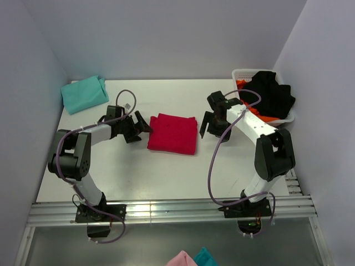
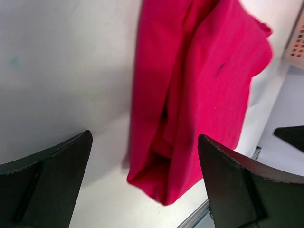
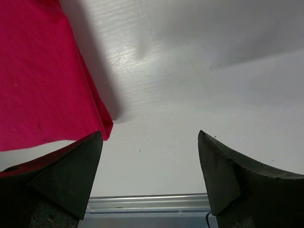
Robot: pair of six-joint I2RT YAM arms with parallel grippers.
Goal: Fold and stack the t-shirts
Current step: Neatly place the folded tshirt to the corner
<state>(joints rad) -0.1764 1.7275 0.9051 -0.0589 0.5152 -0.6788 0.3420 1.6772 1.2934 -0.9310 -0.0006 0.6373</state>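
Forearms stretched low over the surface (image 1: 166, 177), both arms flanked the folded crimson t-shirt (image 1: 172, 134) at frame centre. The left fingers (image 2: 47, 190) and right fingers (image 3: 237, 185) stood spread wide, holding nothing. The teal t-shirt (image 1: 84, 93) lay upper left.

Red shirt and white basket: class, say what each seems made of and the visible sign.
Red shirt: soft matte cloth, possibly cotton knit; it lies limp with rounded folds. White basket: probably moulded plastic; a stiff, smooth, perforated wall.

The white table (image 1: 166, 172) carries a red t-shirt (image 1: 173, 134), teal t-shirt (image 1: 84, 93) and basket (image 1: 239, 72).
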